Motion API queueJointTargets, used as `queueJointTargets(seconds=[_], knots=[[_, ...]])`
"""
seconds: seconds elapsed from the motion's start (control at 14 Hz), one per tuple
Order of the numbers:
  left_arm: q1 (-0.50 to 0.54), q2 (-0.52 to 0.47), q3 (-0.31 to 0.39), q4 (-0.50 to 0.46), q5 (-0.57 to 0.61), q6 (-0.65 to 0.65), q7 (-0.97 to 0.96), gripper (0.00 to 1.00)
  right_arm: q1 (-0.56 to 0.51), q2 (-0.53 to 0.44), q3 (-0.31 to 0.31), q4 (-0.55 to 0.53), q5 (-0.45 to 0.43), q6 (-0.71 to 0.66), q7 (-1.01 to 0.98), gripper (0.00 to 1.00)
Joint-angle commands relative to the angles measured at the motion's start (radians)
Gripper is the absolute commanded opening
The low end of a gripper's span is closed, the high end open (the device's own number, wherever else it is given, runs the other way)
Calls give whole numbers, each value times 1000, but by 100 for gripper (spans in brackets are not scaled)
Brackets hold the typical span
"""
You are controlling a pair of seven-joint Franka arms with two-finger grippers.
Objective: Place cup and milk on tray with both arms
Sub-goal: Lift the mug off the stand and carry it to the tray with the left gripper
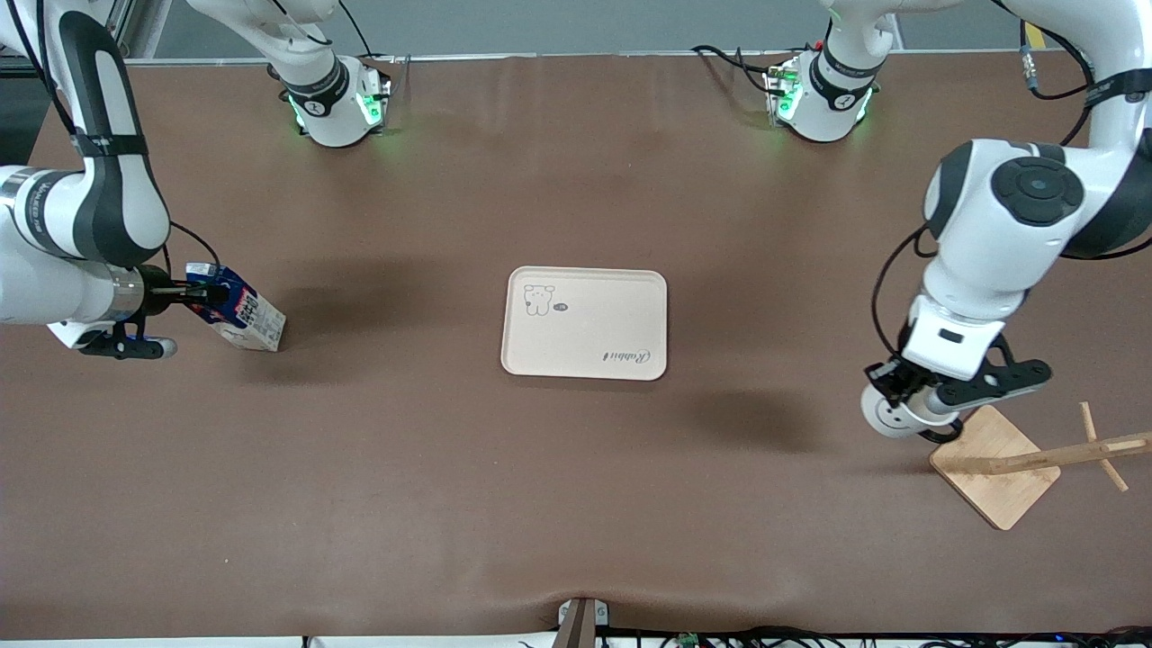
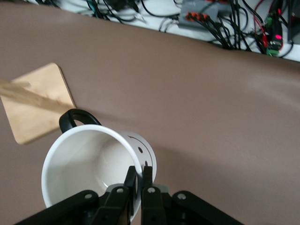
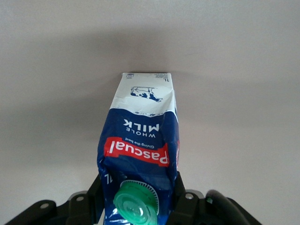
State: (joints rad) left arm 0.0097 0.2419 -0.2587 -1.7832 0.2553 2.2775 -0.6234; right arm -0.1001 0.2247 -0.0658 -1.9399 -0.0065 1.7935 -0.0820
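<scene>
The cream tray (image 1: 585,322) lies flat at the table's middle with nothing on it. My right gripper (image 1: 202,295) is shut on the top of the dark-blue milk carton (image 1: 238,313), at the right arm's end of the table. The carton hangs tilted, its bottom low over the table. In the right wrist view the fingers (image 3: 180,192) flank the milk (image 3: 140,136) beside its green cap (image 3: 136,202). My left gripper (image 1: 903,402) is shut on the white cup (image 1: 886,414), beside the wooden stand base. In the left wrist view its fingers (image 2: 147,180) pinch the wall of the cup (image 2: 89,161), one inside and one outside.
A square wooden stand base (image 1: 994,463) with a leaning wooden post (image 1: 1071,453) sits at the left arm's end, nearer the front camera than the cup. It also shows in the left wrist view (image 2: 37,103). Cables (image 2: 225,23) lie along the table's front edge.
</scene>
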Motion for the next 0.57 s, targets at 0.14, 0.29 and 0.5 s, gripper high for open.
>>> queueJointTargets(seconds=[0.14, 0.29, 0.5], knots=[[-97, 77, -79, 60, -19, -50, -209, 0, -20, -22, 12, 51, 7, -48, -13, 0], [-181, 120, -79, 87, -18, -52, -292, 0, -20, -21, 11, 88, 5, -58, -13, 0], [-308, 196, -74, 132, -4, -64, -320, 0, -24, -15, 9, 162, 2, -98, -13, 0]])
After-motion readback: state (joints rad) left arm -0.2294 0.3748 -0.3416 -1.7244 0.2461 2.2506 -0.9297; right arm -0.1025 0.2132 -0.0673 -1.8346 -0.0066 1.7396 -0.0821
